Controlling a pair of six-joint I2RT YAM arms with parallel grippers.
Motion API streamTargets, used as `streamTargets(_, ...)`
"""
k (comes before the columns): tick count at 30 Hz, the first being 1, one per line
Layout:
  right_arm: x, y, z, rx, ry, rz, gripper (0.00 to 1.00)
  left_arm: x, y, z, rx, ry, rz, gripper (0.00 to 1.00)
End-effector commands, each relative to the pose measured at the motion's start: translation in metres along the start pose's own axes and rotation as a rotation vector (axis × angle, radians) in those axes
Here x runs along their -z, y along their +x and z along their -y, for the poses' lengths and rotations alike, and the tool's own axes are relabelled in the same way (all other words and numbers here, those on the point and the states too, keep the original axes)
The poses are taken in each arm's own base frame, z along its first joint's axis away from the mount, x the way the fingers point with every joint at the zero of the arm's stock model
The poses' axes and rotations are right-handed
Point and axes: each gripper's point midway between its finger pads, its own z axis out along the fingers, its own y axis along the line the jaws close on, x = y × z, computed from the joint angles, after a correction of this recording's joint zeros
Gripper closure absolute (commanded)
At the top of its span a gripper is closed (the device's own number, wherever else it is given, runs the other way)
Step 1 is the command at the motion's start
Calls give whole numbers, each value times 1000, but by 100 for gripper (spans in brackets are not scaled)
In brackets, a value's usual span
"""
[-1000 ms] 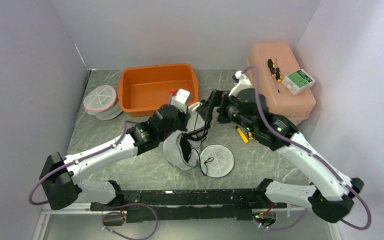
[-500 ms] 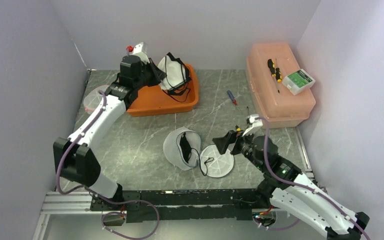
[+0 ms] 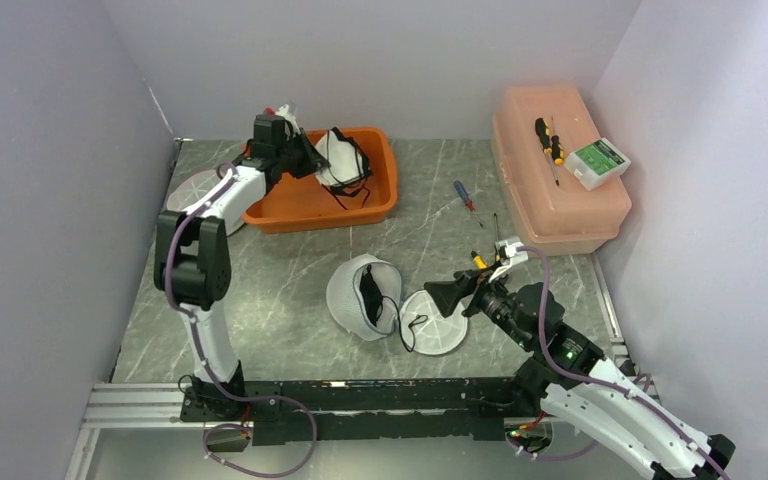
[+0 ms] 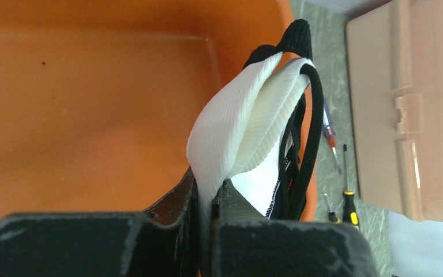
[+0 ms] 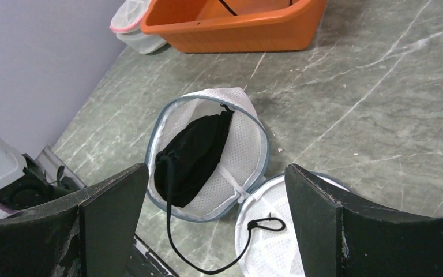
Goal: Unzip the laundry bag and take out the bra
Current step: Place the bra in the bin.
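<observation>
The round white mesh laundry bag [image 3: 352,298] lies unzipped mid-table, its lid [image 3: 436,322] flopped open to the right. A black item [image 3: 370,290] with a loose black cord stays inside it. My left gripper [image 3: 307,160] is shut on the white bra with black straps [image 3: 341,160] and holds it over the orange bin [image 3: 380,205]. In the left wrist view the gripper [image 4: 210,202] pinches the bra's ribbed white fabric [image 4: 236,127]. My right gripper [image 3: 452,296] is open and empty just right of the lid. In the right wrist view the gripper [image 5: 216,173] frames the bag [image 5: 248,138].
A pink plastic box [image 3: 560,190] stands at the back right with screwdrivers [image 3: 548,140] and a green-white pack [image 3: 597,160] on top. Screwdrivers [image 3: 465,195] lie loose on the table. A second, pink-rimmed mesh bag [image 3: 192,197] sits left of the bin.
My left gripper carried the bra from the bag up to the orange bin and has lowered it there. My right arm moved lower and toward the near side.
</observation>
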Motion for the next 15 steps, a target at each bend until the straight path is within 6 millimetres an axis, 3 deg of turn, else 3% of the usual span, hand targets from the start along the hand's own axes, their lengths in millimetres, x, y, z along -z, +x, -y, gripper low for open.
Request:
streamTargets(1,4,-25,-6,42,-1,64,8,-22,7,6,-7,70,-49,97)
streamTargets(8,9,-32,-6,55,8,69,8,-55,31,-22,-2,-16,-131,96)
streamTargets(15,8,-33,-3,65,27,69,8,-57,32,-25,-32,-28,-121,55)
